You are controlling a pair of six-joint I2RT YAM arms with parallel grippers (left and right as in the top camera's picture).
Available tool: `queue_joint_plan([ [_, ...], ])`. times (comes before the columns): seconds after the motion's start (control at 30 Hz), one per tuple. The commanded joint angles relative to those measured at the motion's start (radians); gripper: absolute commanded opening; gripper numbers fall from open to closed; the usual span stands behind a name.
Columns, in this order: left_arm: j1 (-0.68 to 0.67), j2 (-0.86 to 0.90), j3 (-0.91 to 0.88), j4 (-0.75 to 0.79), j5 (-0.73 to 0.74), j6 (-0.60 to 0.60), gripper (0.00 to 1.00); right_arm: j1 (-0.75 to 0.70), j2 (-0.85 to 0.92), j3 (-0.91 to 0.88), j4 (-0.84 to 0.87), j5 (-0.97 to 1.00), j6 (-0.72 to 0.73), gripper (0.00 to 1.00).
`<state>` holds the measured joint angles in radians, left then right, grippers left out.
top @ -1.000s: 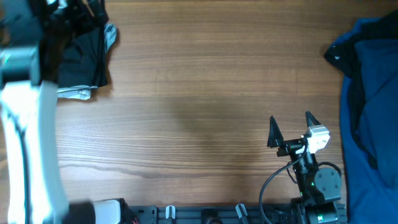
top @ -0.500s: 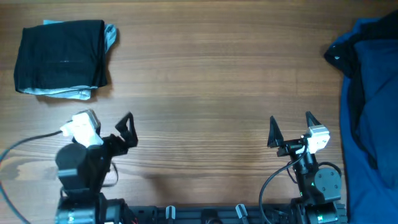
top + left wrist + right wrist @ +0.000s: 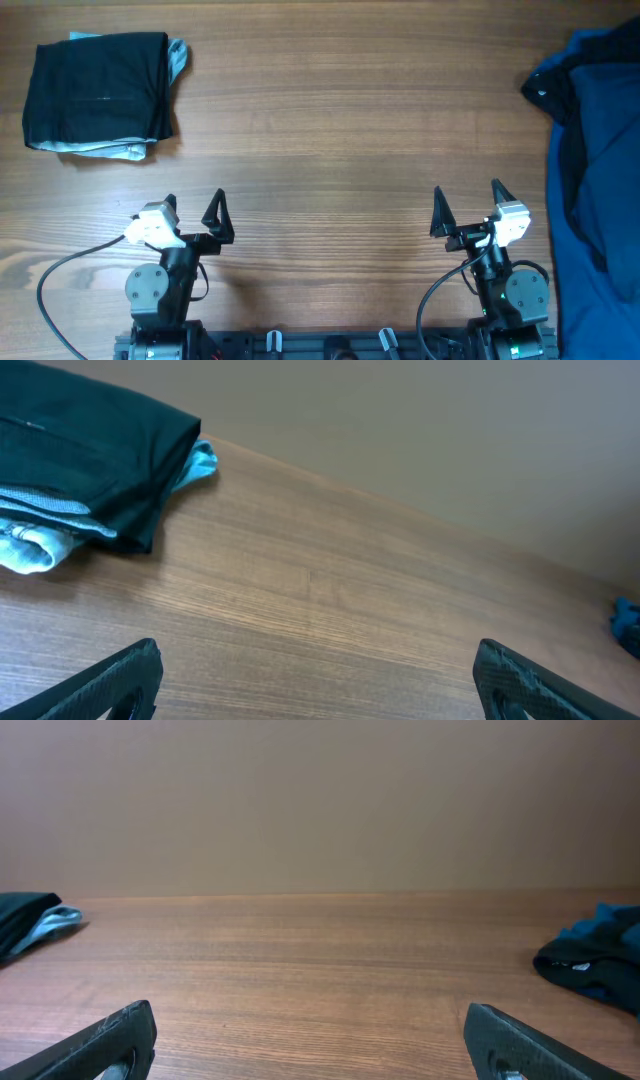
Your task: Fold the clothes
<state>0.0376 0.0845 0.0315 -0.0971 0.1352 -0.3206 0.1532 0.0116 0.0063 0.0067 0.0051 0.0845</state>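
A folded black garment (image 3: 98, 90) with a pale blue layer showing at its edges lies at the table's far left corner. It also shows in the left wrist view (image 3: 85, 460) and at the left edge of the right wrist view (image 3: 25, 923). My left gripper (image 3: 194, 210) is open and empty near the front edge, well apart from it; its fingers frame bare wood (image 3: 315, 680). My right gripper (image 3: 468, 206) is open and empty at the front right (image 3: 310, 1040).
A heap of blue and navy clothes (image 3: 595, 150) covers the table's right side, also seen in the right wrist view (image 3: 595, 955). The wooden table (image 3: 320, 140) lies between the two garment areas. A plain wall rises behind the far edge.
My left arm has drawn back from the folded black garment at far left to the front edge, its gripper open. The right arm has not moved.
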Motion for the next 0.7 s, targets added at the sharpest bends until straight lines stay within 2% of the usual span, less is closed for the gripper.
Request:
queue_joint_plan([
  [0.0,-0.013,-0.041,-0.014,0.003,-0.077,0.002,1.00,-0.005,-0.007,-0.001,0.003,0.018,-0.006,1.00],
  [0.07,-0.013,-0.055,-0.014,0.000,-0.119,0.010,1.00,-0.005,-0.007,-0.001,0.003,0.018,-0.006,1.00],
  [0.23,-0.013,-0.082,-0.014,0.002,-0.152,0.181,1.00,-0.005,-0.007,-0.001,0.003,0.018,-0.006,0.99],
  [0.67,-0.013,-0.082,-0.014,0.002,-0.144,0.186,1.00,-0.005,-0.007,-0.001,0.003,0.018,-0.006,1.00],
])
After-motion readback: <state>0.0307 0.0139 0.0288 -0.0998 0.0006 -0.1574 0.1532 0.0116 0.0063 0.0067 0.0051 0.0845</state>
